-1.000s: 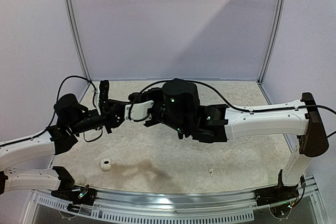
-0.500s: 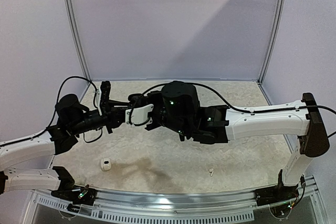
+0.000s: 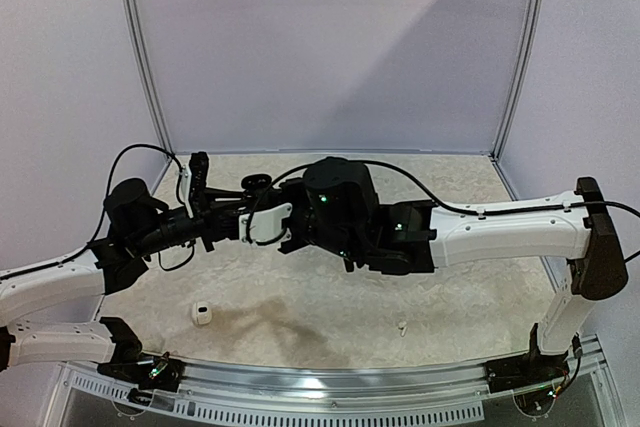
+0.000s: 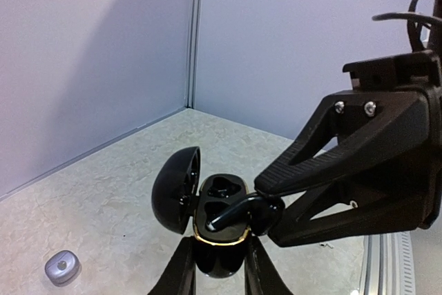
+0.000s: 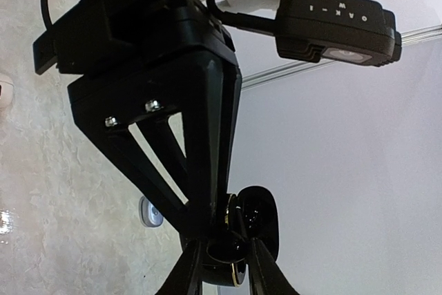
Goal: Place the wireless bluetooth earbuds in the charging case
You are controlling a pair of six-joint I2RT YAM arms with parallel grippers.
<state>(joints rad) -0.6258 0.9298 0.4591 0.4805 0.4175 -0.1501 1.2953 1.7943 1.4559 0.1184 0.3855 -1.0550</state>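
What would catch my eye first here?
In mid-air above the speckled table, the left gripper holds a glossy black egg-shaped charging case, lid open; the right gripper pinches a small black earbud at its socket. A small whitish pebble-like object lies on the table, front left.

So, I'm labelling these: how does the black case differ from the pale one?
The black case is glossy with its lid open; the pale case looks shut. The black case is held in the left gripper; the pale case lies on the table. Both are rounded.

Earbud (image 4: pixel 229 217) at mouth of case (image 4: pixel 218 257)
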